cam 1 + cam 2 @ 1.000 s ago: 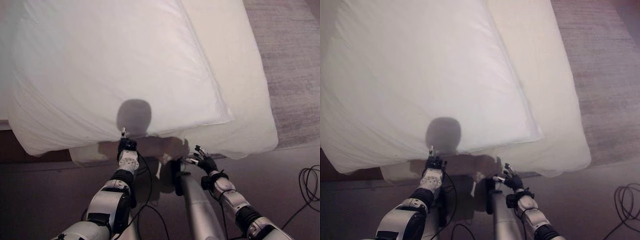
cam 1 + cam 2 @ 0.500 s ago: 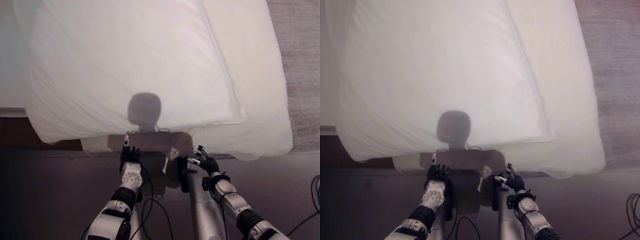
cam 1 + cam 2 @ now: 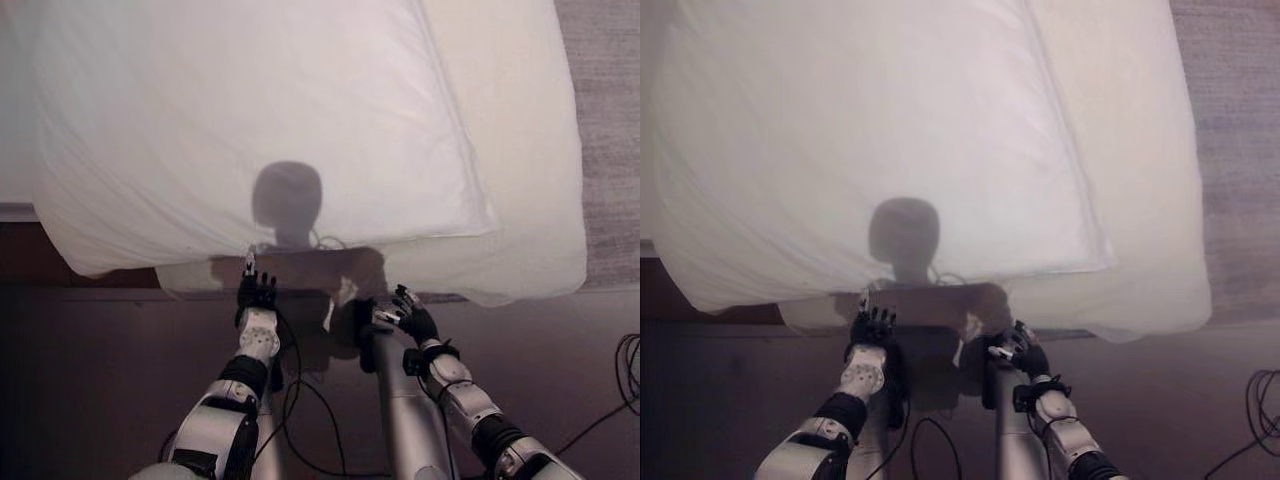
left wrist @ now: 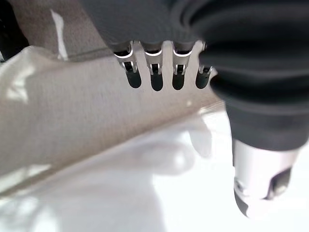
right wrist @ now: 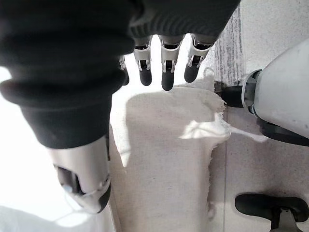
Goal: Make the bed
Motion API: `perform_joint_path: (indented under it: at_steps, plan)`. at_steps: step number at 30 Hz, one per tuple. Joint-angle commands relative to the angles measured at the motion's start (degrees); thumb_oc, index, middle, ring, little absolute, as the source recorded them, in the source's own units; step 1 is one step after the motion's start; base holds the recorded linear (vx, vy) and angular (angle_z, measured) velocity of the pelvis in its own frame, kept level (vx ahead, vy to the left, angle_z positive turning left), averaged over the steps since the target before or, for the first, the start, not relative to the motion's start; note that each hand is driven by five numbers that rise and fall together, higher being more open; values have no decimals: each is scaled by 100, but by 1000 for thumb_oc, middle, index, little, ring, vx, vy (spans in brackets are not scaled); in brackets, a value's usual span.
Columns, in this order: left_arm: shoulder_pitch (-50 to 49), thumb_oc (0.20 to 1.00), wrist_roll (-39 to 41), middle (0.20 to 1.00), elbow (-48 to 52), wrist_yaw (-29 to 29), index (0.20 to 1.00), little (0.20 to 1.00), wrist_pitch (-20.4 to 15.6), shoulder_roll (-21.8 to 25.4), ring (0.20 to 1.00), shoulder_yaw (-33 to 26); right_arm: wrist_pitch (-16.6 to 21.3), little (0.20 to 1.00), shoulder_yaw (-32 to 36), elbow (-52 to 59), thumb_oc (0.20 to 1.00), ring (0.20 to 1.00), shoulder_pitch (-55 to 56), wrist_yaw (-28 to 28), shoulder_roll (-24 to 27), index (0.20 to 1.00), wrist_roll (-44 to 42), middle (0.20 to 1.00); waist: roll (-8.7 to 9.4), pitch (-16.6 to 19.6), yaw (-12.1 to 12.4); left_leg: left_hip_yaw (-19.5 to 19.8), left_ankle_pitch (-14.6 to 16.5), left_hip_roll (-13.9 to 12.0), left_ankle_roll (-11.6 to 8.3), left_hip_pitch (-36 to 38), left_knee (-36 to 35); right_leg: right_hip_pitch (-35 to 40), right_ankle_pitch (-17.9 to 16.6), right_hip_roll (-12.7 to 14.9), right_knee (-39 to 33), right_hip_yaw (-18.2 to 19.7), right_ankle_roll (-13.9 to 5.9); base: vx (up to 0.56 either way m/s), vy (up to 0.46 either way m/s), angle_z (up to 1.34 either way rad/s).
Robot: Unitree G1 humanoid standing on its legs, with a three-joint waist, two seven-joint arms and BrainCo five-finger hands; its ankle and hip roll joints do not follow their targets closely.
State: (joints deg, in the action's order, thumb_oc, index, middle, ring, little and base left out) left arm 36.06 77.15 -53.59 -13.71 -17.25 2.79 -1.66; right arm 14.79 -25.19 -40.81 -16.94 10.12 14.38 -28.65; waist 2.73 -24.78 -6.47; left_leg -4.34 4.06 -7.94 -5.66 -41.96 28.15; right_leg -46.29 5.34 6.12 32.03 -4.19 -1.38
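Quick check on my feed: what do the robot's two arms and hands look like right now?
Both arms are silver-grey with dark bands at the joints. The left hand and right hand have dark ribbed covers over back and wrist, pale wrist housings behind them, and silver fingers with dark tips; each thumb is silver too.

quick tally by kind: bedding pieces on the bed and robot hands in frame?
White duvet: 1
Cream sheet/mattress cover: 1
Robot hands: 2, the left hand and the right hand, both open, near the bed's edge
Total: 4
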Motion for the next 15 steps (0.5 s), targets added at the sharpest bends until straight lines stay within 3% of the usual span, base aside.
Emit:
perform_joint_path:
  at_steps: [1, 15]
  plan:
    - [67, 1000, -286, 1000, -164, -47, 1000, 1000, -171, 61, 1000, -59, 223, 1000, -103, 381, 1000, 1000, 114, -86, 76, 1000, 32, 1000, 32, 318, -65, -194, -63, 91, 248, -533, 128, -35, -300, -93, -395, -156, -324, 0, 0, 0]
    - [518, 1000, -293, 1000, -522, 24, 1000, 1000, -222, 429, 1000, -300, 196, 1000, -181, 447, 1000, 1000, 182, -192, 126, 1000, 60, 1000, 48, 585, -208, -186, -21, 3, 210, -948, 359, -464, -286, -117, -199, -136, -315, 7, 2, -4]
